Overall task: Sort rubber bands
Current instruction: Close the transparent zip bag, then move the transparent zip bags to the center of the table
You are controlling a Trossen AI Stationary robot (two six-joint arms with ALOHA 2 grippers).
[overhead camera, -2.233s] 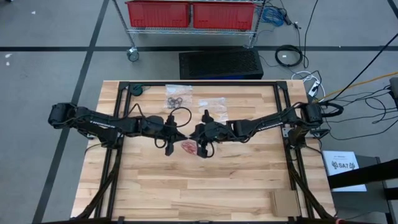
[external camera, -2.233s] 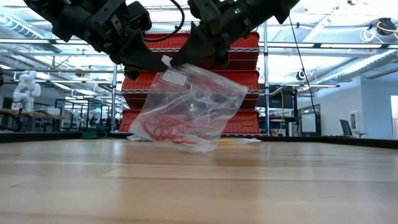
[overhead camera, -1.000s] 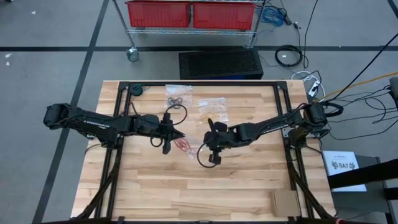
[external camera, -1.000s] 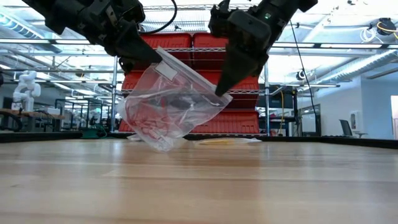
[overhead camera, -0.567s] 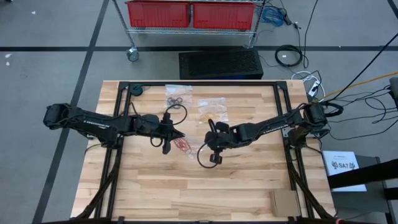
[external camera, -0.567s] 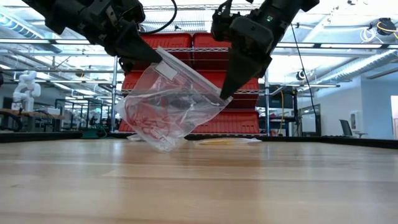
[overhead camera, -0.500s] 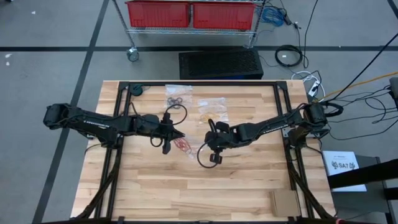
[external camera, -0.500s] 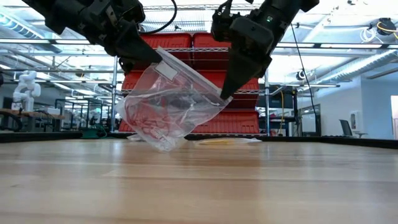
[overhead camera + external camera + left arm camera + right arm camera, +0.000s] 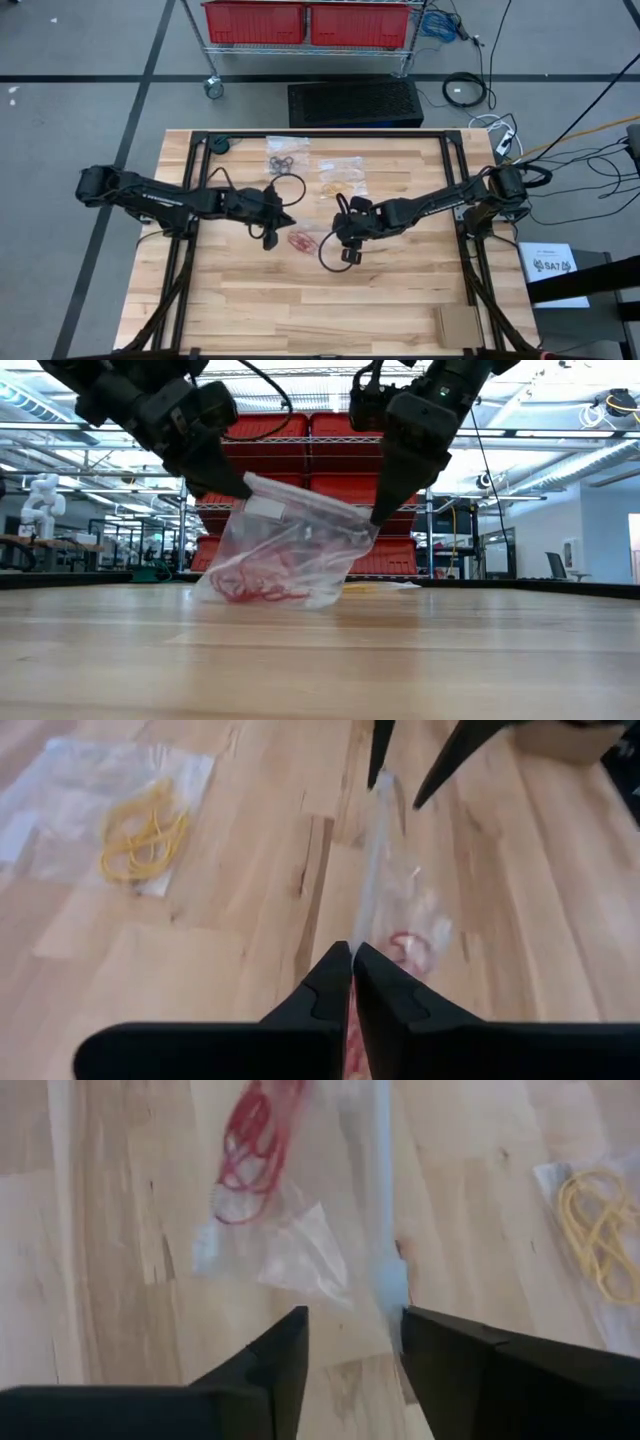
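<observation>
At the middle of the table (image 9: 250, 300) we have a clear bag (image 9: 290, 550) held up by one top corner, its bottom sagging onto the wood. The left end effector (image 9: 243, 488) has its fingers pinched tight on the bag's top edge at the 10 o'clock corner; in the left wrist view the two dark fingers (image 9: 330, 985) press together with the plastic strip running out between them. Inside the bag we see the red rubber bands (image 9: 255, 588) bunched at the bottom, resting low against the table.

The right end effector (image 9: 377, 515) hangs just at the bag's other top corner, at 2 o'clock from the bands. Its fingers (image 9: 270, 1355) stand apart in the right wrist view, with the bag's edge showing in the gap between them, and we cannot tell whether either finger touches the plastic.

Toward 12 o'clock on the table, well apart from the action, two more flat bags lie side by side: one with black rubber bands (image 9: 283, 160), and just to its 3 o'clock one with yellowish rubber bands (image 9: 334, 181), which also show in the left wrist view (image 9: 143, 828).
</observation>
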